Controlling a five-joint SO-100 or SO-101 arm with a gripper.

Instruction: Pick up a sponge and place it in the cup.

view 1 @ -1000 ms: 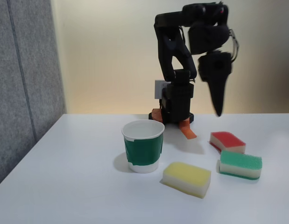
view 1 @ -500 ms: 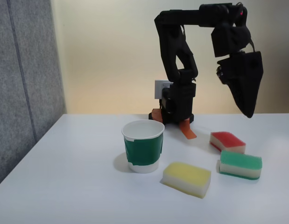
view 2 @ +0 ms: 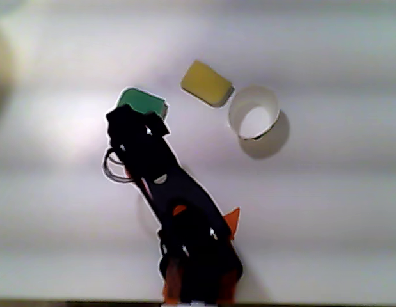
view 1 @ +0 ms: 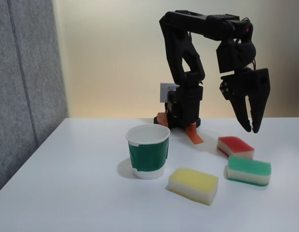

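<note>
The sponge (view 1: 234, 146), red on top with a cream body, lies on the white table at the right in the fixed view. My black gripper (view 1: 251, 128) hangs above and slightly right of it, pointing down, open, with nothing between its fingers. The cup (view 1: 148, 151), white with a dark green band, stands upright to the left, well apart from the gripper. From above, the cup (view 2: 272, 105) appears empty, and the arm (view 2: 153, 166) covers the spot where the red sponge lies.
A green-topped sponge (view 1: 249, 170) lies just in front of the red one, nearly touching it. A yellow sponge (view 1: 193, 184) sits between it and the cup. The arm's base (view 1: 183, 116) with orange clamps stands behind. A grey panel (view 1: 23, 72) borders the table's left side.
The gripper has swung to the right, away from the base, and turned about its wrist. Its fingers have spread open. The sponges and the cup have not moved.
</note>
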